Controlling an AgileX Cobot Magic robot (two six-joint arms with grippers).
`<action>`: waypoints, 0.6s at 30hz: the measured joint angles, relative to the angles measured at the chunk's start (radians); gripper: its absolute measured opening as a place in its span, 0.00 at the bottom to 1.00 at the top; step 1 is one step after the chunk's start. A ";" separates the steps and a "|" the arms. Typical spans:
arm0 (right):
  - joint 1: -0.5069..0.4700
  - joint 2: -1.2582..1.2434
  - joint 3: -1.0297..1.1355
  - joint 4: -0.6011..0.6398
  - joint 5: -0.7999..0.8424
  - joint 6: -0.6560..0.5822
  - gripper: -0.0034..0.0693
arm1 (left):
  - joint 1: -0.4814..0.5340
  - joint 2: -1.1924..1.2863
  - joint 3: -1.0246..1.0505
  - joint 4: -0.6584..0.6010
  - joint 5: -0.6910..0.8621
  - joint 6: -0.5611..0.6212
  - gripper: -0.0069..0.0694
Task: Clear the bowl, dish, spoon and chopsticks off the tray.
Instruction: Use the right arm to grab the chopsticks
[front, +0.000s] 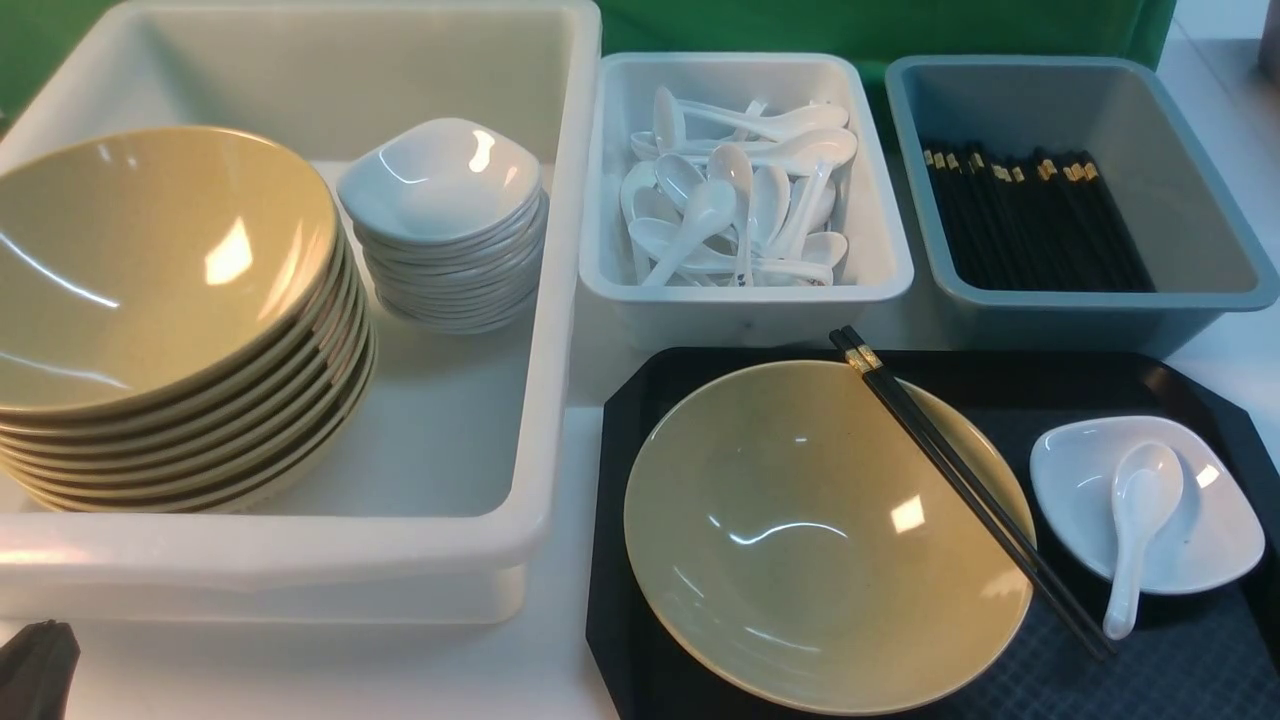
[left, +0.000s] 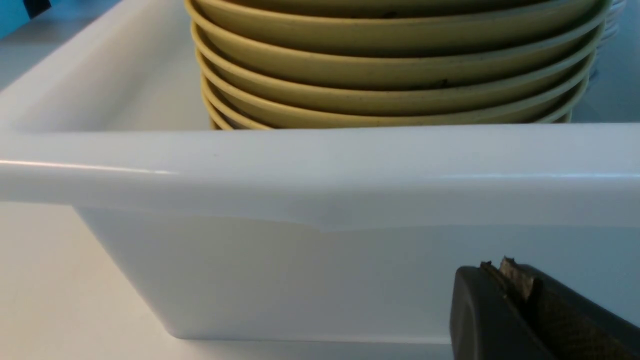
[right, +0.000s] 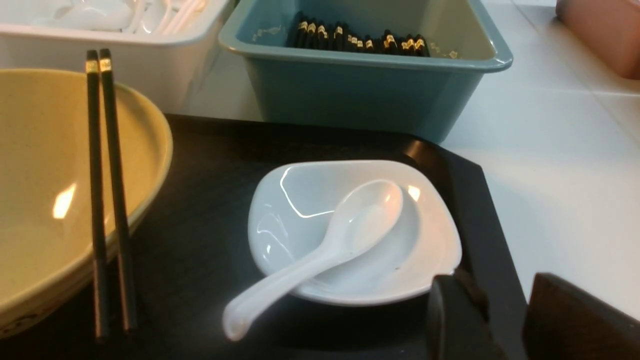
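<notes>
Black plastic tray carried all four things, so I judge the first pick was not yet made. The bowl sat on its left part. The chopsticks lay across the bowl's rim, long axis diagonal, gold-banded ends far-left and thin tips near-right. The spoon rested in the dish, handle toward the robot. The right gripper, jaws spread and empty, hovered just beside the dish; next it probably must straddle the spoon's handle. The left gripper, jaws pressed together, waited near the white tub.

Bright light, glare on bowl — slightly soft
</notes>
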 joint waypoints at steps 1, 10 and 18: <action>0.000 0.000 0.000 0.000 0.000 0.000 0.38 | 0.000 0.000 0.000 0.001 0.000 0.000 0.08; 0.000 0.000 0.000 0.125 -0.022 0.250 0.38 | 0.000 0.000 0.000 -0.360 -0.064 -0.216 0.08; 0.000 0.000 0.000 0.387 -0.047 0.816 0.38 | 0.000 0.000 0.000 -0.949 -0.107 -0.507 0.08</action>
